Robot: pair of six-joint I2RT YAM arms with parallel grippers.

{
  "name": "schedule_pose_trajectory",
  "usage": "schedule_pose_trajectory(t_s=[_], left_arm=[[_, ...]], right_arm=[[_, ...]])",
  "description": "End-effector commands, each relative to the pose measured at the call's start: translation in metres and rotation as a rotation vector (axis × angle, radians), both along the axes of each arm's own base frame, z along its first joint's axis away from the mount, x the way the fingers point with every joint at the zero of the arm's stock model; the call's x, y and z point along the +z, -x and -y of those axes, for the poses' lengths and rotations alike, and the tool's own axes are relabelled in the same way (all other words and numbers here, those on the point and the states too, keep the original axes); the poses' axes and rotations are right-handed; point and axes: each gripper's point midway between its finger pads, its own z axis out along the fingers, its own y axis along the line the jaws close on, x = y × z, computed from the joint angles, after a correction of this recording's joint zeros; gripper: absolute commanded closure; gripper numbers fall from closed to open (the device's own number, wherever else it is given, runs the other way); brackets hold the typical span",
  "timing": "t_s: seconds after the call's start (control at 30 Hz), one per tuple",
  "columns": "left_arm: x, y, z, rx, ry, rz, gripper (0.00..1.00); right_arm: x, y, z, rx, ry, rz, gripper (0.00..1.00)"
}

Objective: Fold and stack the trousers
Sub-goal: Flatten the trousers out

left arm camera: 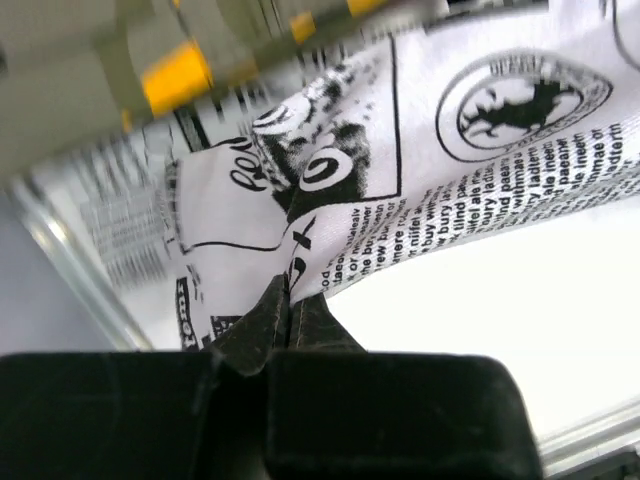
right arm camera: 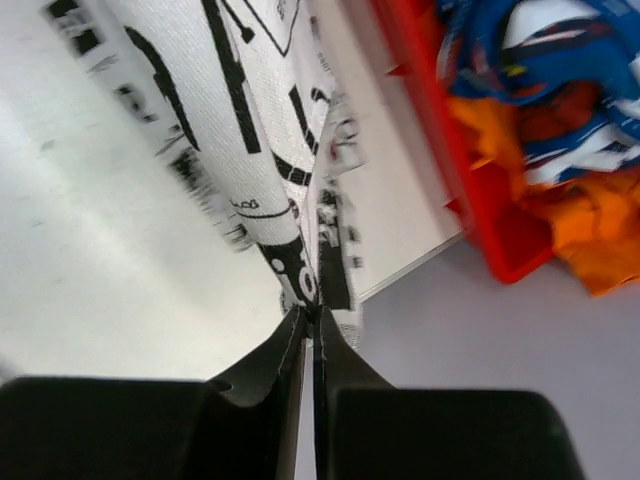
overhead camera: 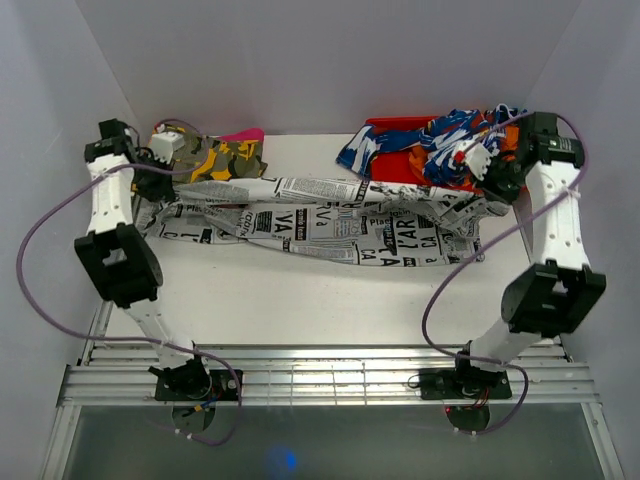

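The trousers (overhead camera: 320,220), white cloth printed with black newspaper text, stretch left to right across the back half of the table. My left gripper (overhead camera: 152,187) is shut on their left end, pinching the cloth in the left wrist view (left arm camera: 290,290). My right gripper (overhead camera: 497,192) is shut on their right end, the cloth pinched between the fingertips in the right wrist view (right arm camera: 312,312). The held edge is lifted off the table and the rest of the cloth hangs below it onto the table.
A yellow-green camouflage garment (overhead camera: 228,156) lies at the back left. A red tray (overhead camera: 395,160) at the back right holds a blue-and-white patterned garment (overhead camera: 445,140) and orange cloth (right arm camera: 600,230). The table's right edge (right arm camera: 420,265) lies close to my right gripper. White walls surround the table.
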Motion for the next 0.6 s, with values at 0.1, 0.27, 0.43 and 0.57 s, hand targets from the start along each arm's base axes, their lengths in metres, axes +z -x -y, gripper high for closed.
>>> schedule_pose_trajectory(t_s=[0.1,0.27,0.43,0.57], left_arm=[[-0.016,0.135,-0.049,-0.112,-0.194,-0.015,1.00],[-0.112,0.213,-0.032,-0.194,-0.207,-0.223,1.00],[-0.143,0.219,-0.039,-0.130,-0.228,-0.270,0.43],[-0.109,0.200,-0.019,-0.152,-0.106,-0.189,0.35]], right_arm=[[-0.050,0.140,0.026,0.329,0.273,-0.146,0.92],[-0.117,0.190,0.032,0.398,0.371,-0.232,0.90],[-0.149,0.213,0.034,0.400,0.381,-0.328,0.32],[-0.120,0.190,0.032,0.307,0.324,-0.299,0.05]])
